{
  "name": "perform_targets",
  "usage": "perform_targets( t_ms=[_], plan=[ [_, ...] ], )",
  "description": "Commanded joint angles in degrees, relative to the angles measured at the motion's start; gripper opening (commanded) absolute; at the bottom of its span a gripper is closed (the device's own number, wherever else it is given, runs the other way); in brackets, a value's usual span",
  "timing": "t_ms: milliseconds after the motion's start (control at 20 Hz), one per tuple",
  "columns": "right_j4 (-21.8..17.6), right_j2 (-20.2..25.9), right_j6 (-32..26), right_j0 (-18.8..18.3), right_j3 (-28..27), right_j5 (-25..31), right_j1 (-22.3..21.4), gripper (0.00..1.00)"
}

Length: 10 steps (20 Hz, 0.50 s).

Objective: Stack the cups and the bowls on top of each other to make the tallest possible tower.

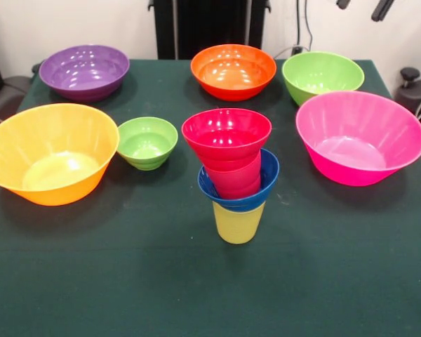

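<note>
No text, label, brand or number can be read anywhere.

Green table [91, 281] with bowls [146, 143], tower [235, 175]

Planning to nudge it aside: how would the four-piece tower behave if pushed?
The tower would probably tip: its yellow cup base is narrower than the small red bowl on top. The glossy pieces, including the blue bowl, merely nest, so they may slide apart.

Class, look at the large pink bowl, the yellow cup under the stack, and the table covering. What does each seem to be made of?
Pink bowl: likely glossy plastic, with bright highlights and a faintly ribbed wall.
Yellow cup: probably thin plastic, smoother and duller in sheen.
Table covering: looks like matte dark green cloth or felt, no reflections.
</note>
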Motion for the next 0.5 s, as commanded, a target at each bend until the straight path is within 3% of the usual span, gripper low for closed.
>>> perform_targets(
  t_ms=[50,500],
  plan=[
    [1.5,7.8,14.4,1.6,5.7,-3.4,4.6,1.0],
    [2.1,10.2,17.1,3.5,7.1,-6.9,7.1,1.0]
  ],
)
